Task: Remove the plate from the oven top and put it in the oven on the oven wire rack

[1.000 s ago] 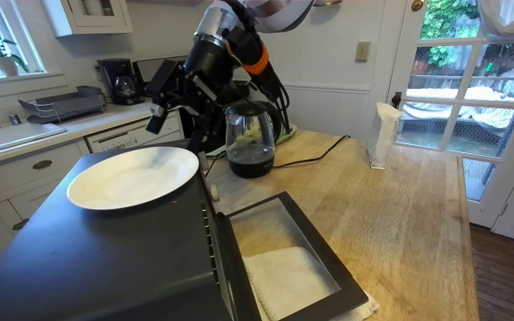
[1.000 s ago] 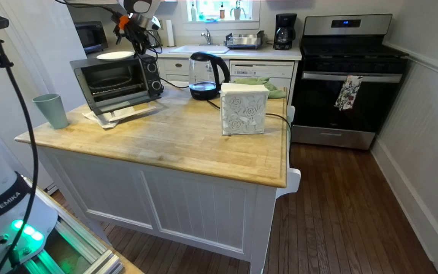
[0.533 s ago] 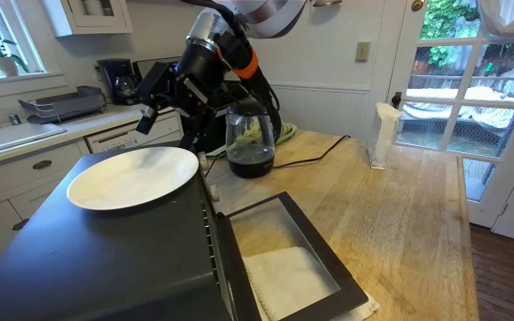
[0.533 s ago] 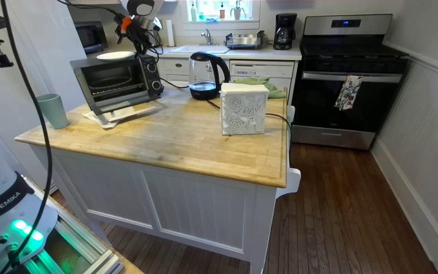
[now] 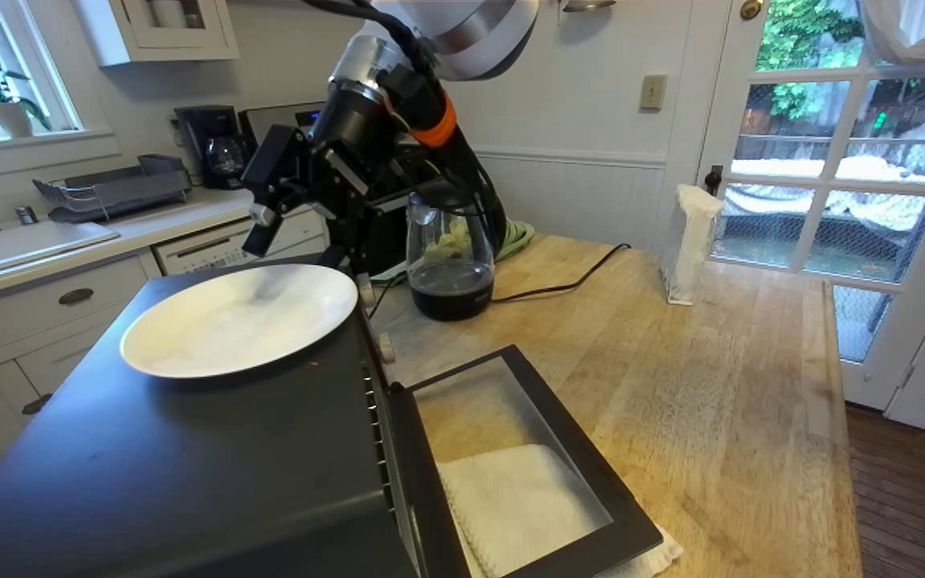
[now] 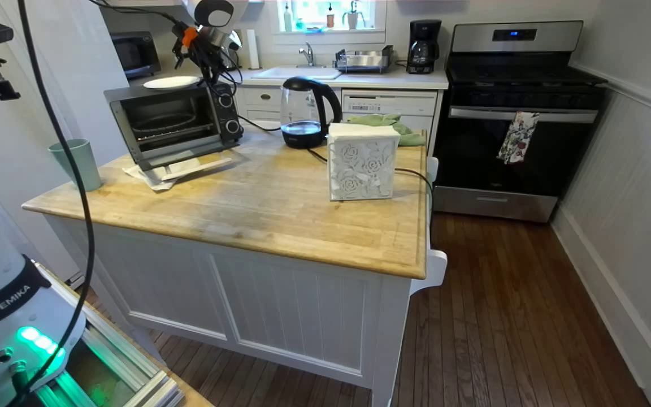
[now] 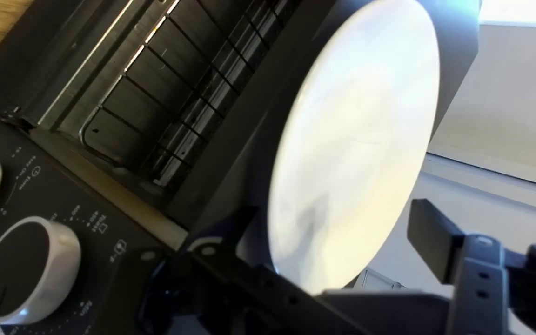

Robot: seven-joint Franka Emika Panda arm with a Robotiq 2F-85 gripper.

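Observation:
The white plate [image 5: 242, 321] lies flat on the black oven top [image 5: 189, 466], near the control-knob end; it also shows in an exterior view [image 6: 172, 82]. My gripper [image 5: 298, 245] is open and empty at the plate's far edge. In the wrist view the plate [image 7: 351, 149] reaches between the spread fingers [image 7: 338, 228]; I cannot tell whether either finger touches it. One finger is dark and low by the oven top, the other stands off the rim. The oven [image 6: 167, 113] has its door down. The wire rack [image 7: 189, 74] is inside it, with nothing seen on it.
The open glass door [image 5: 591, 449] rests over a white cloth [image 5: 511, 498]. A glass kettle [image 5: 450, 257] with its cord stands close beside the arm and oven. A green cup [image 6: 79, 164] and a white carved box [image 6: 362, 164] stand on the wooden countertop [image 6: 263, 215].
The gripper has moved left and slightly lower along the plate's far edge in an exterior view, staying open. The arm's cable has swung. The plate and oven have not moved.

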